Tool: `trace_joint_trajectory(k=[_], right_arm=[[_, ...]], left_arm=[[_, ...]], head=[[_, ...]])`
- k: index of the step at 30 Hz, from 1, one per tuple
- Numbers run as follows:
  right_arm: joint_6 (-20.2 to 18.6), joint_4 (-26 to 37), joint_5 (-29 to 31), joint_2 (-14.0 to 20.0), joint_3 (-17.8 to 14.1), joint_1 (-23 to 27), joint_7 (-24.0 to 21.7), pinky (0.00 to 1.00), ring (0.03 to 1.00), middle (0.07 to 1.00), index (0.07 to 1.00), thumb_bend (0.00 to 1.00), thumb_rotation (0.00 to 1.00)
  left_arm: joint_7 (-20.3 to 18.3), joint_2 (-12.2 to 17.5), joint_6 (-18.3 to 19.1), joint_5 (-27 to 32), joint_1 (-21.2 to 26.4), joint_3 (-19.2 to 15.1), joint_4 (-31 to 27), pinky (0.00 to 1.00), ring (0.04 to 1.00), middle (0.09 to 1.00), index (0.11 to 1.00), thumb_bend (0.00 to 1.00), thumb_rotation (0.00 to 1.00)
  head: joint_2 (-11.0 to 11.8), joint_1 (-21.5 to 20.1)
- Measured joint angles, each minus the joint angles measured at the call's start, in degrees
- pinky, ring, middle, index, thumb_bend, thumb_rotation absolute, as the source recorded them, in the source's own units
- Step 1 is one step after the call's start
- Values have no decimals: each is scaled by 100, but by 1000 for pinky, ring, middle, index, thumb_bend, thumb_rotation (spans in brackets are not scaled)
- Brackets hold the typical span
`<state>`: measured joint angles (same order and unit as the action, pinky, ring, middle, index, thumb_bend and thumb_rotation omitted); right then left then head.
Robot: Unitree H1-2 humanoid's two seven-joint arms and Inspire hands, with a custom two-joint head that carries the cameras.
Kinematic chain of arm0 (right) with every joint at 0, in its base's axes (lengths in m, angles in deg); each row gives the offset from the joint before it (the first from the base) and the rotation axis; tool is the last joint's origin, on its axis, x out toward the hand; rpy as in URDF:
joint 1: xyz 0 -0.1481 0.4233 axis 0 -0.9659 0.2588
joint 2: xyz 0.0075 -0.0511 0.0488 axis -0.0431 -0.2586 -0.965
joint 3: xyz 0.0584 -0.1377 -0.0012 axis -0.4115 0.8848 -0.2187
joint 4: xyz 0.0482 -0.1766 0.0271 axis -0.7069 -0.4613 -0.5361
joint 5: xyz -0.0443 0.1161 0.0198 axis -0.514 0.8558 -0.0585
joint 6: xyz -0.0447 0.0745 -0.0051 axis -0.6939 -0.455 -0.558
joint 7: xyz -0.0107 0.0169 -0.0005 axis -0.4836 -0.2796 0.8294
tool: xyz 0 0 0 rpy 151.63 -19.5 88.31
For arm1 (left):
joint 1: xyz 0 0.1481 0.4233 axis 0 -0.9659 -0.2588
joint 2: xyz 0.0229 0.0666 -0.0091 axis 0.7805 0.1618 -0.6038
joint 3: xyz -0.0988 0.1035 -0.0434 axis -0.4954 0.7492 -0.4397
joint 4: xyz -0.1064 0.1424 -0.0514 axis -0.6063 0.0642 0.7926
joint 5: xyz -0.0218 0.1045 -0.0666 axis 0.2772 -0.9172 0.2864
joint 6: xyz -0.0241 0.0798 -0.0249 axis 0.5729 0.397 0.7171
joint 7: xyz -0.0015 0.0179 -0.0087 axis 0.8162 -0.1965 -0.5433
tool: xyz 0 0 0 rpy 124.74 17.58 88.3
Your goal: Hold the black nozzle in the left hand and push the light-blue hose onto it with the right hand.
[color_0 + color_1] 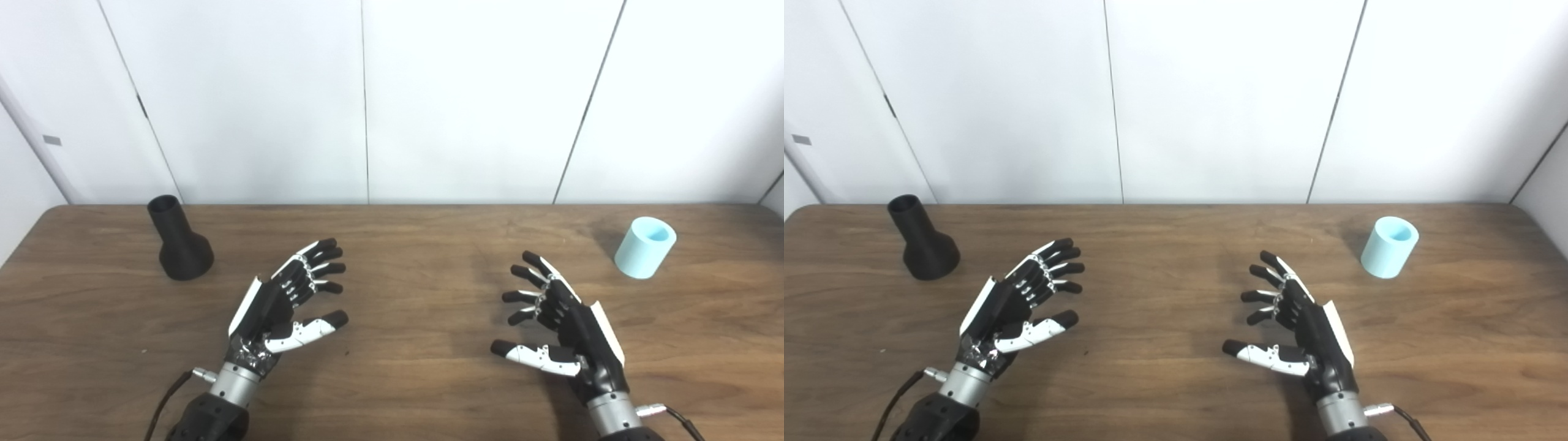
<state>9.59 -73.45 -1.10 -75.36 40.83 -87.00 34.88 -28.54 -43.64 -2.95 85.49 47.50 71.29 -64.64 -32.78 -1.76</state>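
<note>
Both hands, left hand (285, 300) and right hand (560, 321), hover over the table (404, 275), fingers spread, holding nothing. Farther back stand the nozzle (177, 240) far left and hose (644, 247) far right. Nothing is grasped yet; reaching outward probably comes next.

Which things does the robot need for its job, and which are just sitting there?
Needed for the job:
black nozzle, standing at the far left of the table
blue hose, a short piece standing at the far right
left hand, open
right hand, open

Just there:
table
white wall
No other loose things on the table.
</note>
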Motion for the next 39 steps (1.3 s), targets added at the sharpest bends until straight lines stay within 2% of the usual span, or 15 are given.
trace_joint_trajectory(k=[39], right_arm=[[1,-6,124,0,-23,1,-1,478,693,842,887,805,50]], left_arm=[[15,-4,-7,-1,1,-3,1,668,791,848,858,771,186]], head=[[9,53]])
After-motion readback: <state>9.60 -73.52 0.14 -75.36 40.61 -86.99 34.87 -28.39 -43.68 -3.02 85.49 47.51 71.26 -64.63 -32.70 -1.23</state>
